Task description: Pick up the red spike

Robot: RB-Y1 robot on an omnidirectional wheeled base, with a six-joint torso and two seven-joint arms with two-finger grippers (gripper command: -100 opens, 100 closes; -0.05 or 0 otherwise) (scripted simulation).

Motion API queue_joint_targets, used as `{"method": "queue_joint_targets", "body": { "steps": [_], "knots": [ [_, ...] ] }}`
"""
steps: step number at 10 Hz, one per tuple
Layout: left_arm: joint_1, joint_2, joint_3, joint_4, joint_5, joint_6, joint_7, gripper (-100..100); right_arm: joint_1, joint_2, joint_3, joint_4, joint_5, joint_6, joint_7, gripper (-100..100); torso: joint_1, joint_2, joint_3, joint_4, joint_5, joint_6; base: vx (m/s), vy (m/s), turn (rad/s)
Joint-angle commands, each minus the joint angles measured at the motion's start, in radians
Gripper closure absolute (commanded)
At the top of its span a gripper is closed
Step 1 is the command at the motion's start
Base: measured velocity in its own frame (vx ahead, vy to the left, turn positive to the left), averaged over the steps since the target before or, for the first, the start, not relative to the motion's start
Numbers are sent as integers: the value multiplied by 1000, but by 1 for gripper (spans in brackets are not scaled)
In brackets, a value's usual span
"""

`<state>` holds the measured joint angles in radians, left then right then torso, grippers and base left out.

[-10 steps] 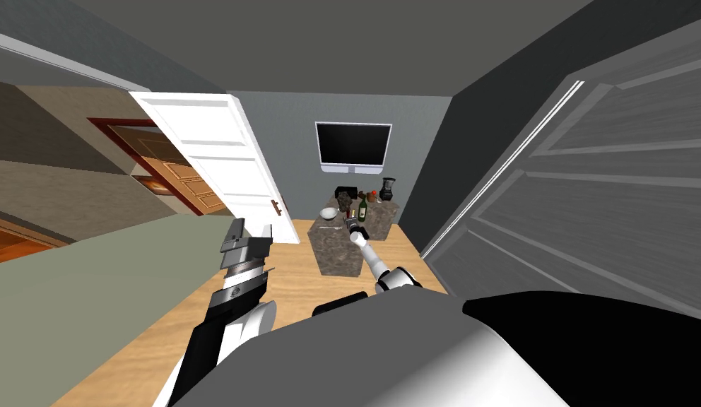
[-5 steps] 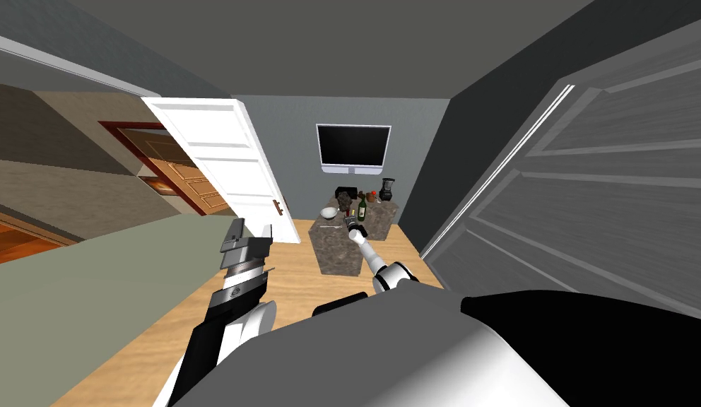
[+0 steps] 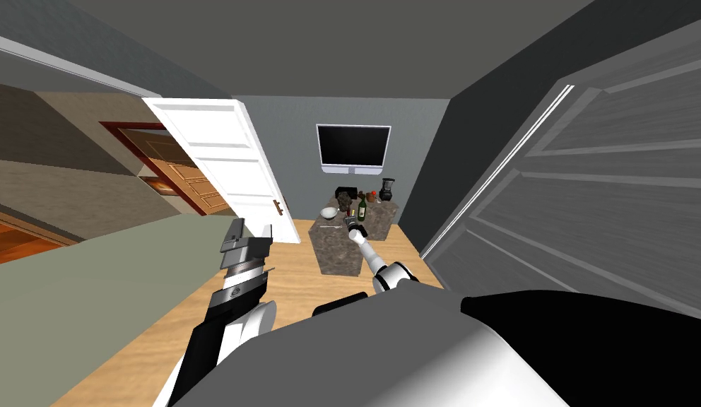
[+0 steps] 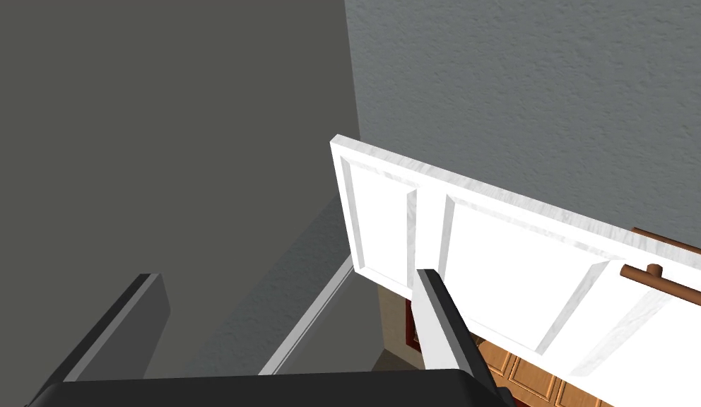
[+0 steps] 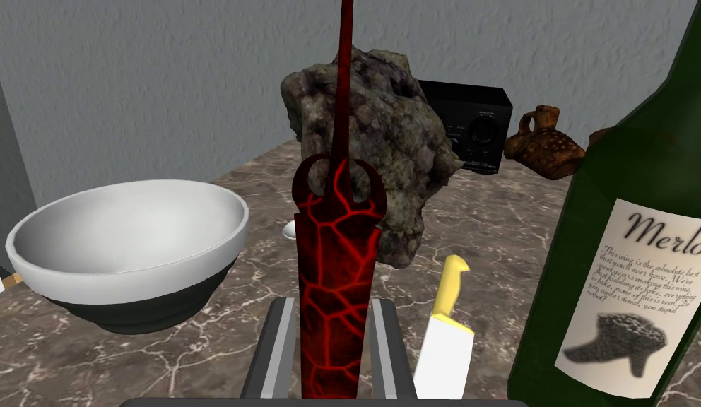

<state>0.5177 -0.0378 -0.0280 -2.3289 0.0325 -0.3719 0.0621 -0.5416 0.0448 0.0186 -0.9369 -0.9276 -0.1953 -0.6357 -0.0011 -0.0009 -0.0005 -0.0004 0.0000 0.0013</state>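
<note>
The red spike [image 5: 338,282] is a dark, upright piece with glowing red cracks and a thin red point rising from it. It stands on a marble-topped counter [image 5: 497,219]. My right gripper [image 5: 333,353] is shut on its lower body, a grey finger pressing each side. In the head view the right gripper [image 3: 351,220] reaches out over the near counter block [image 3: 335,247]. My left gripper [image 3: 250,229] is raised at the left, and its fingers [image 4: 441,325] stand wide open with nothing between them.
Around the spike stand a white bowl [image 5: 130,240], a lumpy grey rock [image 5: 391,134], a green wine bottle [image 5: 625,247] and a yellow-handled knife [image 5: 444,318]. A black radio [image 5: 476,127] and brown jug [image 5: 547,145] sit behind. A white door [image 3: 222,162] is open at left.
My right gripper's fingers have closed in onto the sides of the red spike. My head view shifted slightly a second ago; the left arm has stayed put.
</note>
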Motion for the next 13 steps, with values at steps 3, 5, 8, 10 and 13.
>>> {"method": "queue_joint_targets", "body": {
  "steps": [3, 5, 8, 10, 13],
  "knots": [
    [0, 0, 0, 0, 0, 0, 0, 0, 95, -3, 38, -97, 19, 19, -3, 100, 0, -7, -4, -1, 0, 1, 92, 6, -59],
    [0, 0, 0, 0, 0, 0, 0, 0, 172, -8, 75, -192, 38, 40, -6, 100, 2, -8, -5, -2, 1, 1, 102, 34, -82],
    [0, 0, 0, 0, 0, 0, 0, 0, 265, -13, 113, -288, 57, 61, -9, 100, 0, -8, -7, -6, 0, 1, 73, 7, -46],
    [0, 0, 0, 0, 0, 0, 0, 0, 324, -17, 150, -349, 75, 82, -13, 100, -2, -8, -9, -10, -1, 2, 65, 17, -62],
    [0, 0, 0, 0, 0, 0, 0, 0, 394, -17, 150, -410, 75, 82, -13, 100, -4, -12, -13, -13, -2, 3, 51, 11, -11]
  ]
}}
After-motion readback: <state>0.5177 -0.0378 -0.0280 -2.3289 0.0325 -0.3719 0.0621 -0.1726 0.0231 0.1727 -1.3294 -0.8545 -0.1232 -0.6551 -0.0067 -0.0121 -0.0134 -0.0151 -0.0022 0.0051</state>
